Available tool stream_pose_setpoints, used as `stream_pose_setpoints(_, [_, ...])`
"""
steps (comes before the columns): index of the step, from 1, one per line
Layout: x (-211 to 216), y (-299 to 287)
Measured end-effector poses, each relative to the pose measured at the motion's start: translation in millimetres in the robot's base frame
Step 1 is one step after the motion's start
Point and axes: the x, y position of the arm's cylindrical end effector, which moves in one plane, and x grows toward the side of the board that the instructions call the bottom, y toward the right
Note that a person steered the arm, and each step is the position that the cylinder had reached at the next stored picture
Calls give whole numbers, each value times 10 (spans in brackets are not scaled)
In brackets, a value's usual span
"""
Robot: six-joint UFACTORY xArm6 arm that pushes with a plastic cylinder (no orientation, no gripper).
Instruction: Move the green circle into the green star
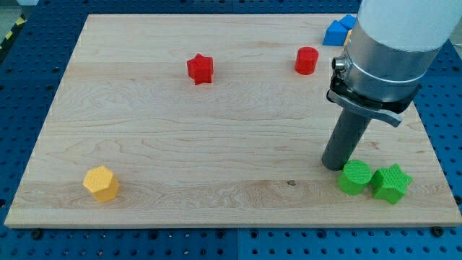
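So the wooden surface (180,137) takes up nearly the whole view, sitting on a blue pegboard (22,94). We're using the green circle (355,178) as our landmark for everything, since it's the thing that matters.

Our arm (390,50) comes in from the view's top right, a fat white and silver body well above the green circle, narrowing into the dark rod (345,141). There are no fingers on this rig, so nothing to call apart or together; it's just the rod. Our tip (333,166) sits down on the surface just to the upper left of the green circle, touching it or as good as touching, can't quite tell which.

The green circle itself is near the view's bottom right corner of the surface. The green star (391,183) is right against it on its right side, the two look like they're in contact.

Far off to the left of the green circle, at about the same height, there's a yellow hexagon (101,183). Up and left of the circle, well apart, is a red star (200,69). More or less straight above the circle, past the rod, is a red cylinder (307,61). Further up still, at the surface's top edge, some blue blocks (336,32) peek out from behind the arm, shapes partly hidden.
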Motion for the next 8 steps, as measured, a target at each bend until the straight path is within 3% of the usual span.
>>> stream_pose_setpoints(8, [307, -150])
